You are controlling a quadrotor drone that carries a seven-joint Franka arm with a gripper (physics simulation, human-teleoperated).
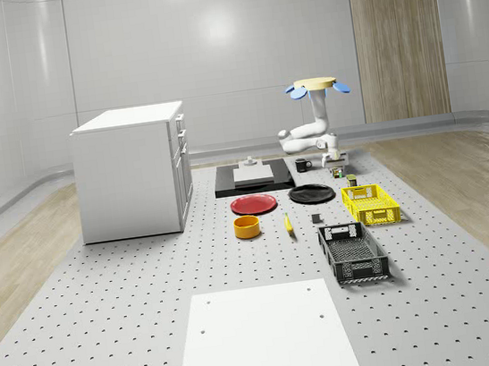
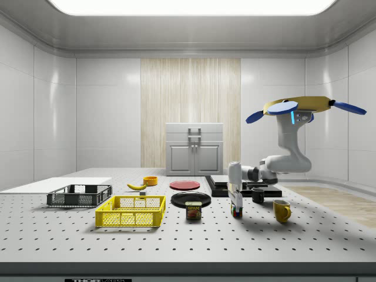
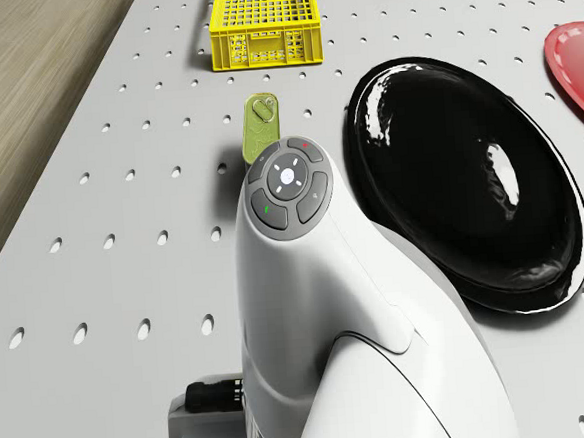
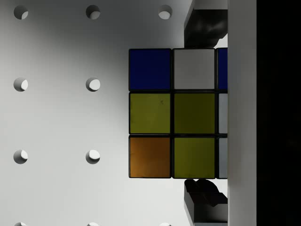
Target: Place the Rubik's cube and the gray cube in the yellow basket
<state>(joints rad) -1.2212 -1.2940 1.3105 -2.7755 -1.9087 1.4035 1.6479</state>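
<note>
1. The gripper points straight down at the Rubik's cube. Its 2 fingers sit flush against 2 opposite sides of the cube. From the wrist view they appear clenched on it, though I can't confirm real contact pressure.
2. The cube's upper face shows blue, white, yellow and orange tiles. In the side view, the Rubik's cube sits at table level under the gripper, between the tin can and the yellow mug.
3. The arm bends down from the drone. The drone hovers clear of the table, above its far end towards the whole-scene view's right.
4. The yellow basket stands on the table nearer the camera than the gripper, with the can between them. It holds neither cube.
5. The gray cube lies on the table just beside the basket, on the whole-scene view's left of it.
6. The black plate lies close beside the can.
</note>
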